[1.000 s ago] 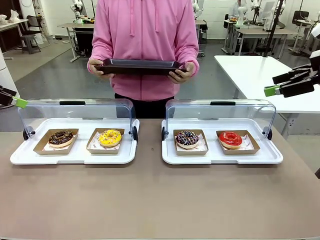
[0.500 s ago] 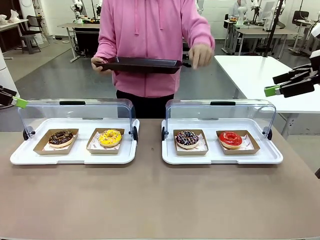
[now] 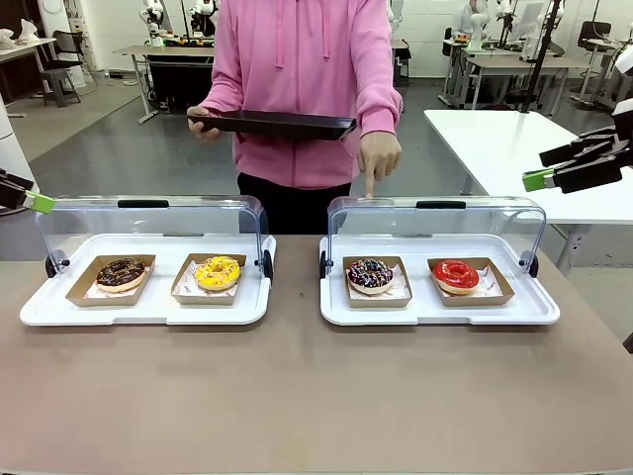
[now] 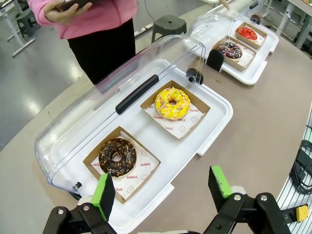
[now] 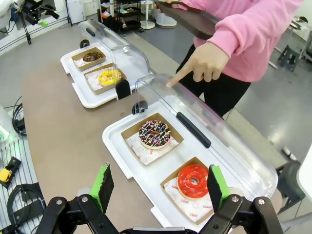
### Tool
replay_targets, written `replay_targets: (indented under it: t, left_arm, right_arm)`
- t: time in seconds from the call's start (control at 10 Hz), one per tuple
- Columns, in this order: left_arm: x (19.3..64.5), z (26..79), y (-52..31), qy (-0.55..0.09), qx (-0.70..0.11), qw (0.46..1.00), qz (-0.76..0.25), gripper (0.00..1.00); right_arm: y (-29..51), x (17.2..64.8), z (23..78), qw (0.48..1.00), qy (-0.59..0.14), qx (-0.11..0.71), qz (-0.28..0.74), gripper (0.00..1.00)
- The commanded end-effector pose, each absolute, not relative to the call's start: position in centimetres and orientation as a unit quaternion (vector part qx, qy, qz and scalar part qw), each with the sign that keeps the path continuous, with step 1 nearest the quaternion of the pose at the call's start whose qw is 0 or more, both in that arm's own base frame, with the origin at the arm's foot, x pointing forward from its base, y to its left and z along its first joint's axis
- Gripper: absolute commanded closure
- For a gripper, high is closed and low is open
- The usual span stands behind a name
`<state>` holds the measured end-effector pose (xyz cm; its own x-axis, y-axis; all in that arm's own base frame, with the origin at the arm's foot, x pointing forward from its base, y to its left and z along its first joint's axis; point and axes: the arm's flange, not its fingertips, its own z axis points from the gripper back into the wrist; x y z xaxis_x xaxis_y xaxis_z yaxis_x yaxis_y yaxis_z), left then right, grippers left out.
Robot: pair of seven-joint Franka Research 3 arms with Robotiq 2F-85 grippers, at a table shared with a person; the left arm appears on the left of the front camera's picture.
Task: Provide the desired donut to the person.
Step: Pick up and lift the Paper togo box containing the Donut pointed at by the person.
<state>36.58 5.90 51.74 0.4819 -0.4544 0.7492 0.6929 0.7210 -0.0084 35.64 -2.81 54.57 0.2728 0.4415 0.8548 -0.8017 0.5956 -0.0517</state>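
**Pointing at the sprinkle one now**

Still spread wide and empty, left gripper and right gripper, out at the table's two sides. Across the table, the person: one hand off the black tray since a second ago, finger down at the right clear cover, straight above the sprinkled chocolate donut, left of the red donut.
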Motion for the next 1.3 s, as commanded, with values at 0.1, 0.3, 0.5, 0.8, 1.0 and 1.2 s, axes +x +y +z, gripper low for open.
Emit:
replay_targets:
  t: [0.1,0.3,0.5,0.8,1.0,1.2]
  left_arm:
    - [36.7,51.6,6.0,-0.379,-0.161,0.846,-0.339,0.00]
    - [36.7,51.6,6.0,-0.379,-0.161,0.846,-0.339,0.00]
    - [36.7,51.6,6.0,-0.379,-0.161,0.846,-0.339,0.00]
    - [36.7,51.6,6.0,-0.379,-0.161,0.846,-0.339,0.00]
    - [36.7,51.6,6.0,-0.379,-0.161,0.846,-0.339,0.00]
    - [36.7,51.6,6.0,-0.379,-0.161,0.846,-0.339,0.00]
  right_arm:
    - [-2.8,36.0,54.4,0.769,-0.450,0.206,0.404,0.00]
    - [-2.8,36.0,54.4,0.769,-0.450,0.206,0.404,0.00]
    - [0.5,34.5,56.3,0.740,-0.415,0.162,0.504,0.00]
    - [14.4,35.8,56.3,0.715,-0.211,0.034,0.666,0.00]
    - [20.1,37.1,51.2,0.682,-0.108,-0.030,0.723,0.00]
    - [20.9,38.1,45.9,0.660,-0.090,-0.030,0.745,0.00]
